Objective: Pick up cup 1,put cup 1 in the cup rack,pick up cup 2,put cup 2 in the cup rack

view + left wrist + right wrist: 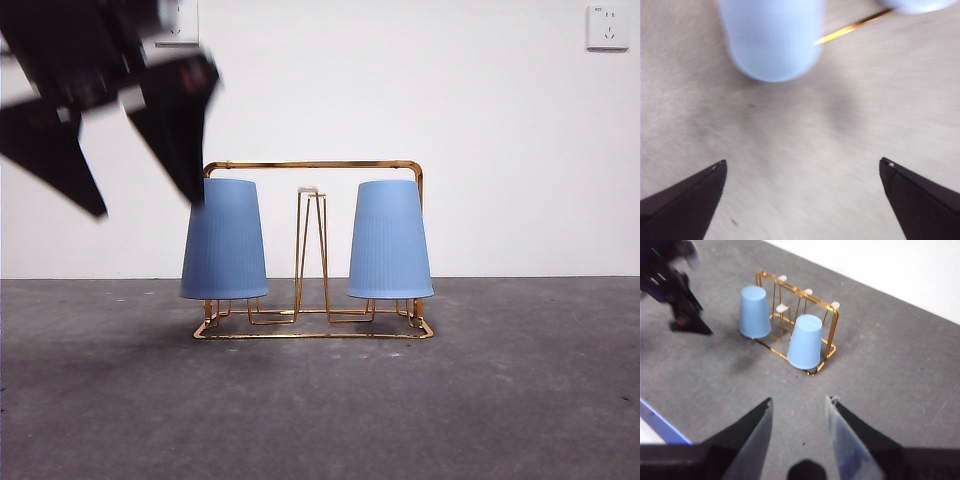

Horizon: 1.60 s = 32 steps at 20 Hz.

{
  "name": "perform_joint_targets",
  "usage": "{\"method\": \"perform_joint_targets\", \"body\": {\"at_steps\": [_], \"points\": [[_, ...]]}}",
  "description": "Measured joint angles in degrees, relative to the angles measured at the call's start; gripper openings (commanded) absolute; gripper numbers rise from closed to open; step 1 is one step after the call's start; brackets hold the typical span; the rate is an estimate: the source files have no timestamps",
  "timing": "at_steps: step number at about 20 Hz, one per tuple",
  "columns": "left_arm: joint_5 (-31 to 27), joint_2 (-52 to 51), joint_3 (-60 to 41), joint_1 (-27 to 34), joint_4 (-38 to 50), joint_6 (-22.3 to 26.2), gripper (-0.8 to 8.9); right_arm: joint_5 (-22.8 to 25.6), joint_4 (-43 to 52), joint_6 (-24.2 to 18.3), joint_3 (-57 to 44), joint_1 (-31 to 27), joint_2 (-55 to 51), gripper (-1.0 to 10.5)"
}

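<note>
Two blue cups sit upside down on the gold wire cup rack [312, 250] in the front view, one cup [224, 240] on the left side and the other cup [390, 240] on the right, with a bare prong between them; a blurred dark gripper [140, 160] hangs at the upper left, just beside the left-hand cup, its jaws spread and holding nothing. From the left wrist, the left gripper [800, 170] shows its jaws wide apart over bare table, with the open end of one cup [771, 37] just ahead and a sliver of the second cup and a gold wire beyond. From the right wrist, the right gripper [797, 410] is parted and empty, well back from the rack [832, 325], which carries both cups [754, 312] [805, 342]. Both placements look done; what remains, I judge, is for the left arm to pull clear without brushing the near cup.
</note>
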Motion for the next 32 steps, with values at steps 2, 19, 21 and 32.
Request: {"method": "perform_joint_targets", "body": {"at_steps": [2, 19, 21, 32], "points": [[4.1, -7.6, 0.0, -1.0, -2.8, -1.1, 5.61, 0.0, -1.6, 0.2, 0.0, 0.0, 0.0, 1.9], [17.5, -39.7, 0.0, -5.5, -10.9, -7.0, -0.05, -7.7, -5.1, 4.8, 0.0, 0.0, 3.0, 0.0], [17.5, -39.7, 0.0, -5.5, -11.1, -7.0, -0.04, -7.7, -5.1, 5.2, 0.0, 0.0, 3.3, 0.0], [17.5, -38.8, 0.0, -5.5, -11.1, -7.1, -0.04, -5.2, -5.1, 6.4, 0.0, 0.0, 3.4, 0.0]]}}
